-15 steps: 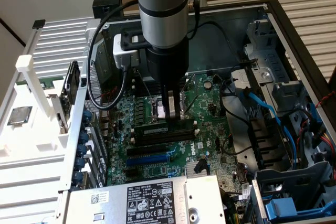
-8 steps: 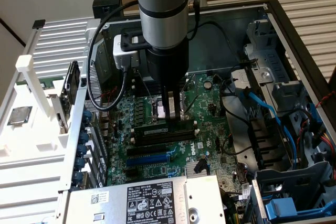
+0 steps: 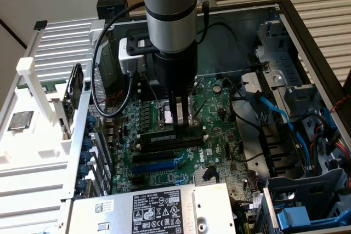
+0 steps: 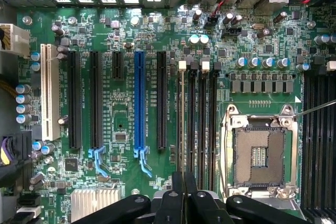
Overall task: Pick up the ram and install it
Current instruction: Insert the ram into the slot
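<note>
Pinches, with claw (image 3: pixel 180 120) almost closed, the ram (image 3: pixel 159 135) at exterior frame centre, tight between processor socket (image 3: pixel 167 114) and black slots (image 3: pixel 156 157); appears in wrist view as thin edge beside memory slots (image 4: pixel 202 124).

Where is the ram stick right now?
In the exterior view the ram sits at the black memory slots on the motherboard, between the empty processor socket and the blue slot, with the gripper pinching it in its jaws.

Motherboard (image 4: pixel 123 114) glossy green laminate; ram (image 3: pixel 164 136) matt dark chips (green board); arm (image 3: pixel 170 9) smooth grey metal.
</note>
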Available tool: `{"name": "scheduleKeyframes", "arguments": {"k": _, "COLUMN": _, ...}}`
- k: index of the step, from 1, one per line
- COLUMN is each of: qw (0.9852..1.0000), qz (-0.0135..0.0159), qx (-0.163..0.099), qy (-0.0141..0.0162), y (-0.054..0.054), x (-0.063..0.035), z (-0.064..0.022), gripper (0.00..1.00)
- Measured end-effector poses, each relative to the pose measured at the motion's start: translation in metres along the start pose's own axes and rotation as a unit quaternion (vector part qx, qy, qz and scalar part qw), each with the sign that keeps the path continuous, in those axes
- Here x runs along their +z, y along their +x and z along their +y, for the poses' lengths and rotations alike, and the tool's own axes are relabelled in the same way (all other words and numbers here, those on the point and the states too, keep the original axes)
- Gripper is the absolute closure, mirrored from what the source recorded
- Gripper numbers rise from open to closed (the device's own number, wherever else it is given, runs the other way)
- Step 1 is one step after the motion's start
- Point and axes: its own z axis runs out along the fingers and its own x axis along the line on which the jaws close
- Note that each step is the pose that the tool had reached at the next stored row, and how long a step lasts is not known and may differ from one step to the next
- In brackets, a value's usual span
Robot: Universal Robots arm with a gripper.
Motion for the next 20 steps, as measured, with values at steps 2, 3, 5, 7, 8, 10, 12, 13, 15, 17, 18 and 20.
{"name": "scheduleKeyframes", "arguments": {"k": 2, "qw": 1.0000, "qz": -0.0001, "qx": 0.000, "qy": 0.0001, "y": -0.0003, "x": 0.0007, "z": 0.0000, "gripper": 0.88}}
{"name": "scheduleKeyframes", "arguments": {"k": 3, "qw": 1.0000, "qz": -0.0001, "qx": 0.000, "qy": 0.0001, "y": -0.0006, "x": 0.0009, "z": -0.0001, "gripper": 0.88}}
{"name": "scheduleKeyframes", "arguments": {"k": 5, "qw": 1.0000, "qz": 0.0000, "qx": 0.000, "qy": 0.0000, "y": -0.0006, "x": 0.0010, "z": 0.0000, "gripper": 0.88}}
{"name": "scheduleKeyframes", "arguments": {"k": 7, "qw": 1.0000, "qz": 0.0001, "qx": 0.000, "qy": 0.0000, "y": -0.0006, "x": 0.0010, "z": 0.0001, "gripper": 0.88}}
{"name": "scheduleKeyframes", "arguments": {"k": 8, "qw": 1.0000, "qz": 0.0001, "qx": 0.000, "qy": -0.0001, "y": -0.0006, "x": 0.0011, "z": 0.0001, "gripper": 0.88}}
{"name": "scheduleKeyframes", "arguments": {"k": 10, "qw": 1.0000, "qz": 0.0000, "qx": 0.000, "qy": 0.0000, "y": -0.0006, "x": 0.0013, "z": 0.0001, "gripper": 0.88}}
{"name": "scheduleKeyframes", "arguments": {"k": 12, "qw": 1.0000, "qz": 0.0000, "qx": 0.000, "qy": 0.0000, "y": -0.0006, "x": 0.0017, "z": 0.0001, "gripper": 0.88}}
{"name": "scheduleKeyframes", "arguments": {"k": 13, "qw": 1.0000, "qz": -0.0001, "qx": 0.000, "qy": 0.0001, "y": -0.0006, "x": 0.0020, "z": 0.0001, "gripper": 0.88}}
{"name": "scheduleKeyframes", "arguments": {"k": 15, "qw": 1.0000, "qz": 0.0000, "qx": 0.000, "qy": 0.0000, "y": -0.0006, "x": 0.0022, "z": 0.0002, "gripper": 0.88}}
{"name": "scheduleKeyframes", "arguments": {"k": 17, "qw": 1.0000, "qz": 0.0000, "qx": 0.000, "qy": 0.0000, "y": -0.0006, "x": 0.0026, "z": 0.0002, "gripper": 0.88}}
{"name": "scheduleKeyframes", "arguments": {"k": 18, "qw": 1.0000, "qz": 0.0000, "qx": 0.000, "qy": 0.0000, "y": -0.0006, "x": 0.0028, "z": 0.0003, "gripper": 0.88}}
{"name": "scheduleKeyframes", "arguments": {"k": 20, "qw": 1.0000, "qz": 0.0000, "qx": 0.000, "qy": 0.0000, "y": -0.0006, "x": 0.0032, "z": 0.0003, "gripper": 0.88}}
